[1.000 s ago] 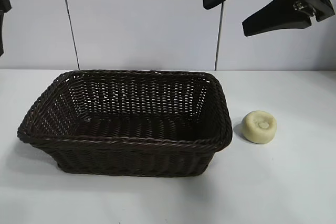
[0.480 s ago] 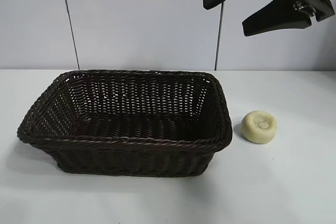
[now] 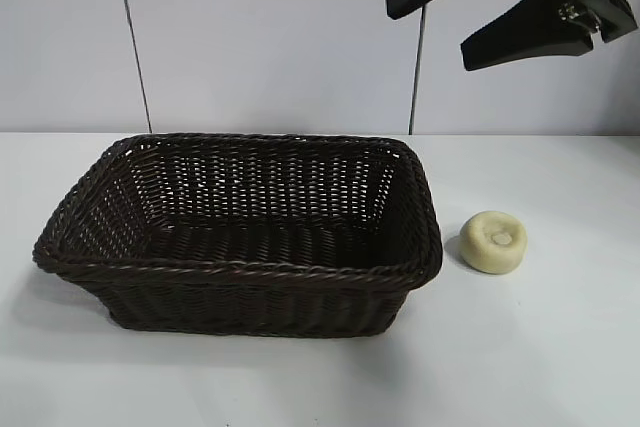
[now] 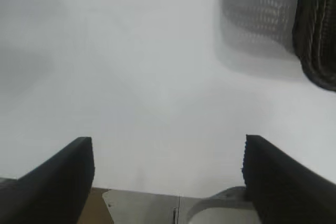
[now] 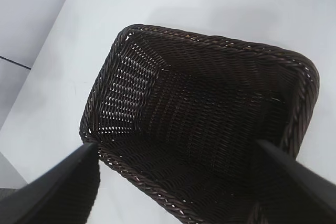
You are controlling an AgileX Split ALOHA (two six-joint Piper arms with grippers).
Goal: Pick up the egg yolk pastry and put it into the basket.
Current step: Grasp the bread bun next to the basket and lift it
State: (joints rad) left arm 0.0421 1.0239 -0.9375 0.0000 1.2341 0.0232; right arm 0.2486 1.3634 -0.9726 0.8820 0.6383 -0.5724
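The basket (image 3: 238,235) fills the centre and left of the frame, its flared walls and braided rim the only bulk on the tabletop (image 3: 540,347). Its inside lies bare and open from above. The egg yolk pastry (image 3: 493,241) sits just beside the basket's right wall, apart from it by a narrow strip; bare tabletop lies to its right and below it in the frame. The right tool (image 3: 480,2) hangs spread at the upper right, with open air beneath it.
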